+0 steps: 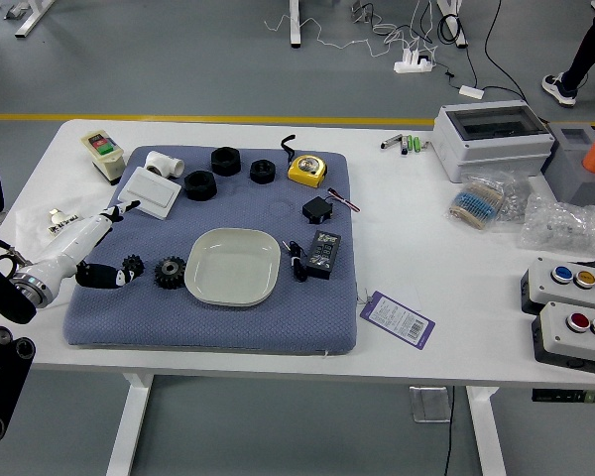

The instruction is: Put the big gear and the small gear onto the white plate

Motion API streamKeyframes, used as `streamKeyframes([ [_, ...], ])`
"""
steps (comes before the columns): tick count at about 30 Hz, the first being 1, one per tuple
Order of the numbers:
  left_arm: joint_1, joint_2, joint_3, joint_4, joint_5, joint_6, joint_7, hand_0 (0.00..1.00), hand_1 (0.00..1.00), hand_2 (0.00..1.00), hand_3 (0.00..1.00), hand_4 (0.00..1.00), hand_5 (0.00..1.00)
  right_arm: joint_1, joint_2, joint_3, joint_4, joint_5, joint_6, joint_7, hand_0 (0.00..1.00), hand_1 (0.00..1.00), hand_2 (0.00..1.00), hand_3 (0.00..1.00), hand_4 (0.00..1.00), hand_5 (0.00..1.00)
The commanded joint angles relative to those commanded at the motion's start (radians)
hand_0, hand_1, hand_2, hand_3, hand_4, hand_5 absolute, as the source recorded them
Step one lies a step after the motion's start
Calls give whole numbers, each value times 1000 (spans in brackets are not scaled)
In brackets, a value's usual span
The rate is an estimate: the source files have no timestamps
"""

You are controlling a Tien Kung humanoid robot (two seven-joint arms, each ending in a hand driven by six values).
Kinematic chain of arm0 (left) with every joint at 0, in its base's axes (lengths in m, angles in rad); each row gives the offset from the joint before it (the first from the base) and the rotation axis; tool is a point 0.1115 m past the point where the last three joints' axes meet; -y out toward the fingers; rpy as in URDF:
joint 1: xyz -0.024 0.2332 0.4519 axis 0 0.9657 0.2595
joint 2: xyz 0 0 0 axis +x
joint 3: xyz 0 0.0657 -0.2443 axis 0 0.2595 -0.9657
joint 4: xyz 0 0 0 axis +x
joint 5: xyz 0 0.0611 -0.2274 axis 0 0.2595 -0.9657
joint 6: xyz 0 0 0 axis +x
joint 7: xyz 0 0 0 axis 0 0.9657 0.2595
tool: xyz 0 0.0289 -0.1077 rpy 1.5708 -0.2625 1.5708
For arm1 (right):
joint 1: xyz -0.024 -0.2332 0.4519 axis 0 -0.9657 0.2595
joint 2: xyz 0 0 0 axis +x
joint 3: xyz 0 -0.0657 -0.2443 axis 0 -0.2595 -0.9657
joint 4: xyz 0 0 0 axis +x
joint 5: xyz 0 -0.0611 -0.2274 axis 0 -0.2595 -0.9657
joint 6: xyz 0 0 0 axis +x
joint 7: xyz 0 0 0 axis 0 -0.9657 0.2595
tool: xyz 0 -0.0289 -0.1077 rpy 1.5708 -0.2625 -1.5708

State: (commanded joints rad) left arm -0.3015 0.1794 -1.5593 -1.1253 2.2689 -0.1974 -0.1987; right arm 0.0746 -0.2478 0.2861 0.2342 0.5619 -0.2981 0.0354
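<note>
hand [67, 254] wide open beside small gear [133, 265]

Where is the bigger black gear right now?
In the head view, the big gear lies left of centre on the blue mat, between the small gear and the white plate.

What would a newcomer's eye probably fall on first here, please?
Probably the pale plate on the blue mat, with the big gear just left of it. Next comes the robot's left hand, reaching in from the left, near the small gear. The yellow tape measure at the mat's far right also stands out.
</note>
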Motion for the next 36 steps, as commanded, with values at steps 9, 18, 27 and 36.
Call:
streamKeyframes([
  [9,-7,9,21,-4,0,-32,17,668,758,850,825,768,2,-1,0,-3,0,2,1,-1,666,686,738,559,784,676],
  [18,-31,16,48,57,0,-29,38,677,765,856,816,772,2,1,-1,2,1,0,0,-1,667,686,737,559,783,676],
  [27,-53,5,50,108,0,-6,40,642,693,774,681,741,2,5,-1,5,1,1,-1,-1,666,686,737,559,783,676],
  [36,-56,1,46,130,0,-1,45,559,631,708,608,702,2,5,-2,6,1,1,-1,-1,666,686,737,559,783,676],
])
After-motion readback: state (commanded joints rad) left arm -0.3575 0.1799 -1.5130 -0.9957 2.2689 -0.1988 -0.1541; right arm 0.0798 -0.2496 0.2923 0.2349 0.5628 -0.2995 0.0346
